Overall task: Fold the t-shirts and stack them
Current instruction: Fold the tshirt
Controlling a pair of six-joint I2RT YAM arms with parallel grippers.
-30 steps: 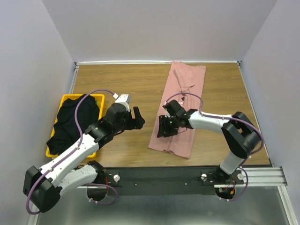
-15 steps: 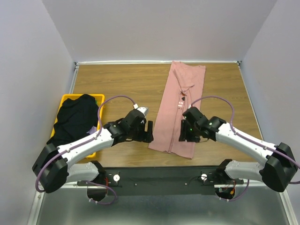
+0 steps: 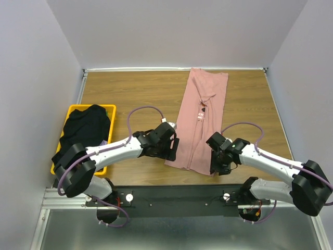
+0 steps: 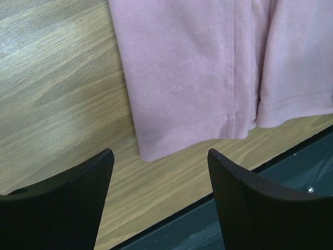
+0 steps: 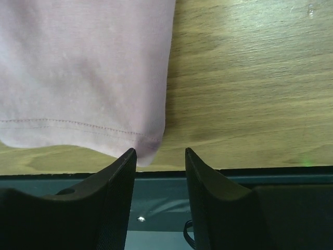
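While folded lengthwise, pink t-shirt [image 3: 203,109]: crosswise fold left
black t-shirt [image 3: 83,127]: unfolded in yellow basket [image 3: 110,108]
left gripper [image 4: 159,156]: jaws wide, empty
right gripper [image 5: 159,153]: jaws part-open, empty

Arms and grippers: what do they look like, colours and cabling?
The left arm and right arm have white links between bulky black joints; a purple cable loops loosely along each. The black left fingers show a fine mesh texture; the black right fingers show it too.
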